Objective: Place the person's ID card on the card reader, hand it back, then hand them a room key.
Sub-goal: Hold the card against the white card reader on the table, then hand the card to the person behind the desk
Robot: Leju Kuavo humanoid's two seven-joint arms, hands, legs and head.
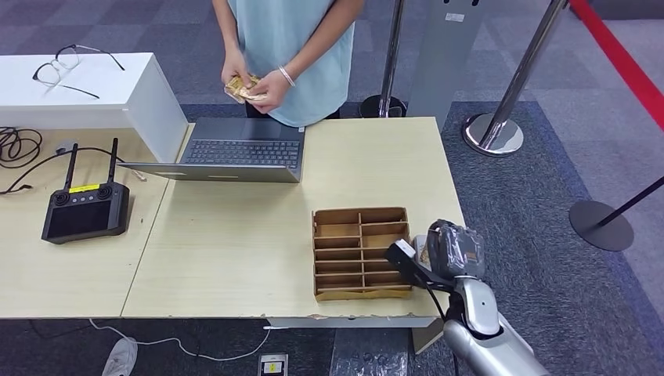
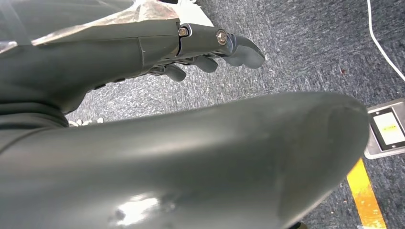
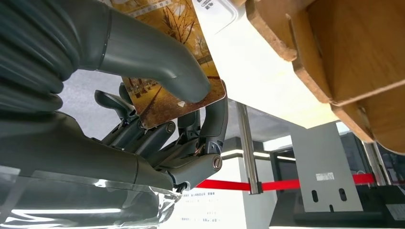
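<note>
Right wrist view: thumb (image 3: 157, 62) and fingers pinch a card (image 3: 179, 95) by one end, beside the cardboard tray (image 1: 362, 252) at the table's (image 1: 235, 251) right edge; thin, stiff, glossy, likely slippery, best gripped flat across both faces; it bears an autumn-tree picture; left hand (image 2: 205, 47) hangs empty, fingers loosely curled and apart.

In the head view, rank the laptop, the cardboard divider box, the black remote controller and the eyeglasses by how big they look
1. laptop
2. cardboard divider box
3. black remote controller; body and antennas together nearly rival the box, so ranks 2 and 3 are close
4. eyeglasses
</note>
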